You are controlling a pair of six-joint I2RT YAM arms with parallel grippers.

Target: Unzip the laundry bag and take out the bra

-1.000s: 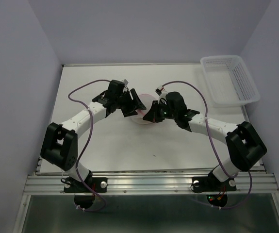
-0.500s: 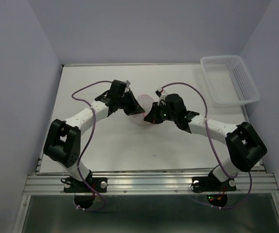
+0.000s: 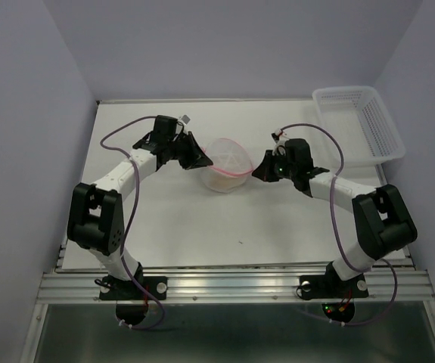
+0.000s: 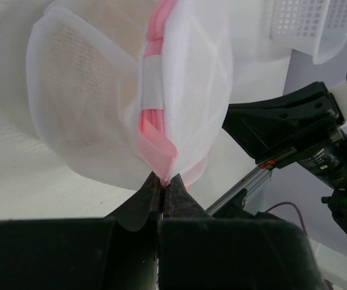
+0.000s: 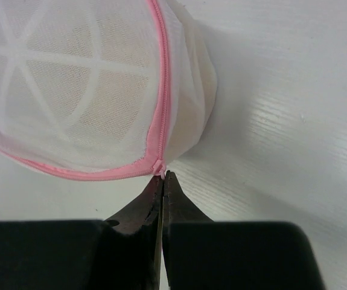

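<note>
Left gripper (image 4: 163,192): fingers pressed flat together, clamped on the pink zipper (image 4: 152,130) rim of the laundry bag (image 4: 89,90). The bite is at the bag's 6 o'clock in the left wrist view.
Right gripper (image 5: 163,192): fingers together with no gap showing. The tips meet the zipper's small pink tab at the bag's 6 o'clock in the right wrist view, and the tab looks nipped between them.
Laundry bag: round white mesh pouch with white ribbing, near the middle of the table (image 3: 172,219), a little toward 12 o'clock. From above, the left gripper is at its 9 o'clock and the right gripper at its 3 o'clock.
Bra (image 4: 79,66): a beige tint behind the mesh, inside the bag; its shape cannot be made out.
Zipper: runs around the pouch between its two halves. A white fabric band crosses it in the left wrist view.
Basket (image 3: 357,125): white plastic lattice at the table's 1 o'clock corner, well apart from the bag.
Top view only: both arms whole, a purple cable looping off each, and a green light on the right gripper's body.
Left wrist view only: the right gripper's black body at 3 o'clock, beyond the bag, and the basket at 1 o'clock.
Right wrist view only: the zipper as a thin pink line curving from 12 o'clock down to the tips, and streaked grain on the white tabletop at 3 o'clock.
</note>
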